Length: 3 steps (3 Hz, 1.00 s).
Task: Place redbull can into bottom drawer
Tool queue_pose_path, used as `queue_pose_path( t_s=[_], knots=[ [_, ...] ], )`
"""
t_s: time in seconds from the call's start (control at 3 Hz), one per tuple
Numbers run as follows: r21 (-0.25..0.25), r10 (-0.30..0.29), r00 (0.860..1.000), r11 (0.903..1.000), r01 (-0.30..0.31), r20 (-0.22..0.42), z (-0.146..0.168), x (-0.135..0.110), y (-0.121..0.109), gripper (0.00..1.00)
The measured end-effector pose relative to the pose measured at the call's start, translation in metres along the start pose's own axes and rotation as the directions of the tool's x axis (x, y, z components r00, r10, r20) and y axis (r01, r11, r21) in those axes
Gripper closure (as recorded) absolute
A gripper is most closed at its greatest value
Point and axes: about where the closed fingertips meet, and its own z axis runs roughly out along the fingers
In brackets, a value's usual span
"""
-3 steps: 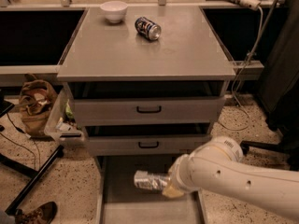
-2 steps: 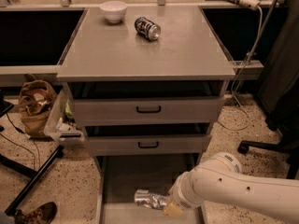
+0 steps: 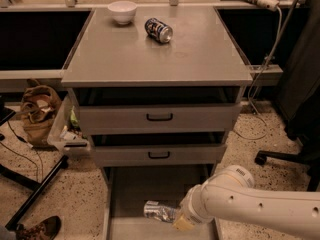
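Observation:
The redbull can (image 3: 156,211), slim and silver, lies on its side low over the floor of the open bottom drawer (image 3: 132,194), near its front. My gripper (image 3: 176,218) reaches in from the right and is shut on the can's right end. The white arm (image 3: 250,204) covers the drawer's right part. I cannot tell whether the can touches the drawer floor.
A short dark blue can (image 3: 158,30) and a white bowl (image 3: 122,11) sit on the cabinet top (image 3: 150,59). Two shallower drawers with black handles (image 3: 159,117) are above the open one. A brown bag (image 3: 37,111) and a black stand leg (image 3: 35,191) are at left, a chair base (image 3: 280,158) at right.
My gripper has carried the redbull can downward, from just below the middle drawer to low inside the bottom drawer. The arm has lowered with it.

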Motion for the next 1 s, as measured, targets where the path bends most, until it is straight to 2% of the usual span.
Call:
queue_pose_path(
  t_s=[0.33,0.67,1.0],
  knots=[
    [0.073,-0.028,1.000,0.9969,0.028,0.006,0.019,0.007,-0.016,1.00],
    [0.147,0.019,1.000,0.9889,-0.023,0.025,0.035,0.007,-0.069,1.00],
    [0.174,0.080,0.997,0.9816,-0.078,-0.004,0.071,-0.001,-0.109,1.00]
  ],
)
